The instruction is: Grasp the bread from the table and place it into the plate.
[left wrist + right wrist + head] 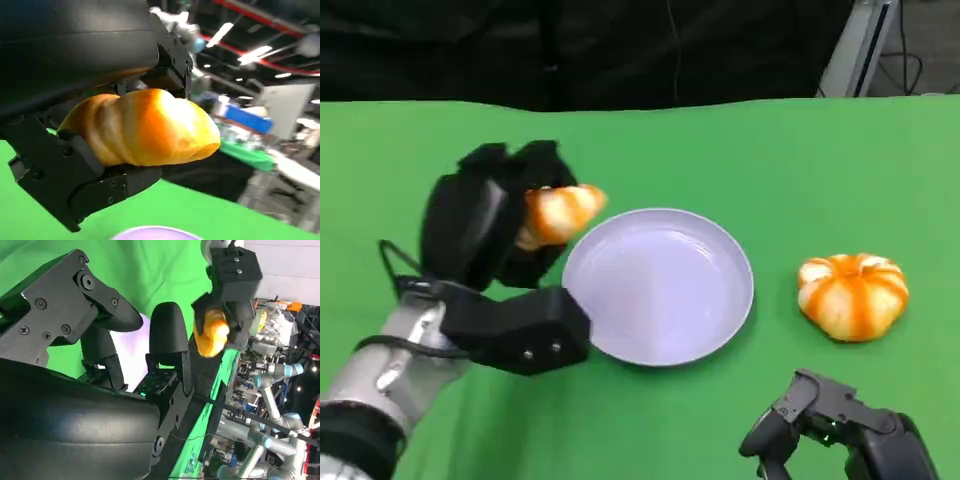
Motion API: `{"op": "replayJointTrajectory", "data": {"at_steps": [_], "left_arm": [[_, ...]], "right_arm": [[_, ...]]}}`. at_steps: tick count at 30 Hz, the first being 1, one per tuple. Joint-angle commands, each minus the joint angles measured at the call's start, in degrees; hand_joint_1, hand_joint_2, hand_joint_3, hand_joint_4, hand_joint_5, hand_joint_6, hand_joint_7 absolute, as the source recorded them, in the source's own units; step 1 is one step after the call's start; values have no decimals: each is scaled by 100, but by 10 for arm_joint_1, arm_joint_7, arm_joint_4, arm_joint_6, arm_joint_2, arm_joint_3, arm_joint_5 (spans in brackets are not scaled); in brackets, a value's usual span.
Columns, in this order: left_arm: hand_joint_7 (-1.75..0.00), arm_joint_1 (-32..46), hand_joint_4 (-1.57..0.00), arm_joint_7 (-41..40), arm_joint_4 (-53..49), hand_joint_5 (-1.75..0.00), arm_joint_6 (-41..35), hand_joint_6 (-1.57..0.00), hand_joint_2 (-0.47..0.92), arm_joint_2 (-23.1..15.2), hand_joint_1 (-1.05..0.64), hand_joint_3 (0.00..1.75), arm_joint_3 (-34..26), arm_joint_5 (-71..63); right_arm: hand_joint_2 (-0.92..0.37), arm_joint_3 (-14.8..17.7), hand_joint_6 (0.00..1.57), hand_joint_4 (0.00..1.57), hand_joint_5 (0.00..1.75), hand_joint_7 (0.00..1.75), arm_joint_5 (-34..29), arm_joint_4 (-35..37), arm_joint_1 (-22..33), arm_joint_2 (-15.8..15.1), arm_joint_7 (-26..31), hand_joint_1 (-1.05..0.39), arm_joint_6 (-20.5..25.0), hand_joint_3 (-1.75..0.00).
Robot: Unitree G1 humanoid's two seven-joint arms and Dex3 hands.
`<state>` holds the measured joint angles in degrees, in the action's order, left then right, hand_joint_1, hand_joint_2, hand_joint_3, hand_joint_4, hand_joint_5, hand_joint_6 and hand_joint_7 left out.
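Green-covered table point(800, 160), black curtain point(570, 50) behind, ceiling strip lights point(255, 52), cluttered workshop benches point(260, 145) beyond

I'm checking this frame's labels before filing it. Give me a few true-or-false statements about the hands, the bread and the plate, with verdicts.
1. The left hand grips a bread roll. True.
2. The roll already lies in the plate. False: it is held up at the plate's left rim.
3. The right hand holds the pumpkin-shaped bread. False: that hand holds nothing; the bread lies on the green table.
4. The plate has nothing in it. True.
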<state>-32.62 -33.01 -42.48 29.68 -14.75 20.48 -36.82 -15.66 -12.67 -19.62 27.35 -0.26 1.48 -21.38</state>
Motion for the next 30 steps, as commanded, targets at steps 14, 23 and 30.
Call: {"op": "replayJointTrajectory", "data": {"at_steps": [14,23,30], "left_arm": [[-101,-69,-71,158,-83,-157,-35,-76,47,81,-19,105,36,23],[-1,-62,-1,344,11,-12,-152,-12,92,53,-73,22,68,3],[-1,-58,0,388,44,0,-186,-4,92,40,-85,33,79,-8]], "right_arm": [[-35,-5,81,72,159,126,2,-2,3,-1,10,-8,-13,-130],[-35,-3,80,72,159,127,-2,-3,1,-5,10,-7,-11,-130],[-35,-3,80,72,159,128,0,-1,2,-6,10,-7,-16,-130]]}}
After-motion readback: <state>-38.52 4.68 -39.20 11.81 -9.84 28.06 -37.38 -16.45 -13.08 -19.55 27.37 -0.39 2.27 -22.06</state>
